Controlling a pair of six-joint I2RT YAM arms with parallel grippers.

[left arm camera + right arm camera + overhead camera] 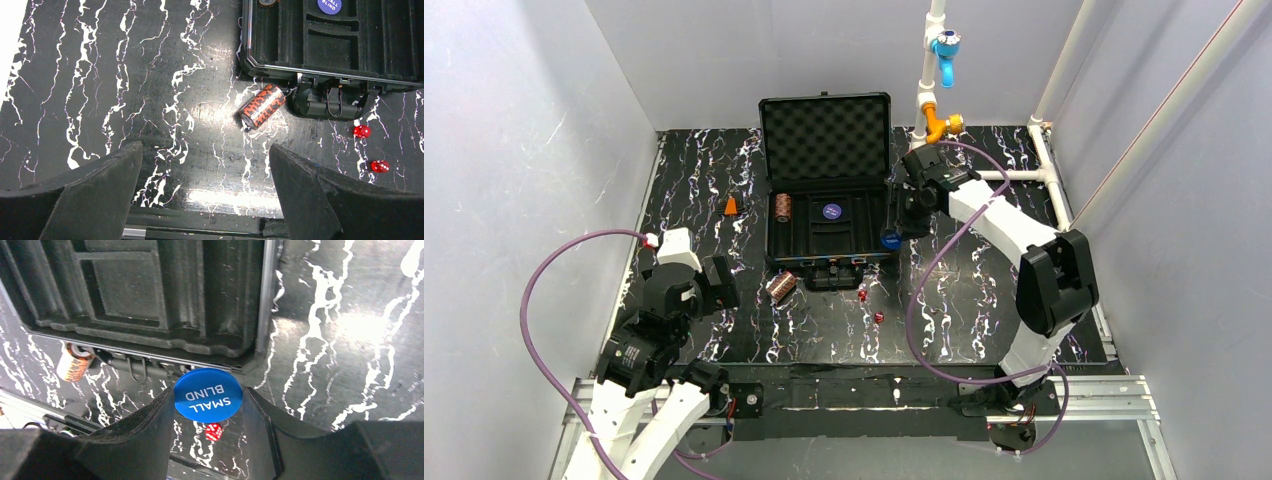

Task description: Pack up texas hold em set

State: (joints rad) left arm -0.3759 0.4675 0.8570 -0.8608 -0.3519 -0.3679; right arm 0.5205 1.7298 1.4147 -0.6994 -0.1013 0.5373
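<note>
right gripper (207, 407) pinching blue disc (208, 395) marked small blind by its edges, at front right corner of open case (824, 140). second blue disc (831, 211) and one chip stack (783, 207) in tray (864, 228). other chip stack (261, 106) lying on side on table (125, 75), just beside case front. two red dice (362, 131) on table nearby. left gripper (205, 170) spread wide, empty, above table.

The left arm (659, 300) and right arm (1004, 225) have smooth white shells set between chunky black joint blocks. A thin purple left cable (524, 320) runs along the arm behind its fingers, and a matching right cable (911, 305) does likewise. The left fingers (85, 200) are broad matte-black wedges, slightly grainy, narrowing toward the tips. The right fingers (140, 435) look the same.
</note>
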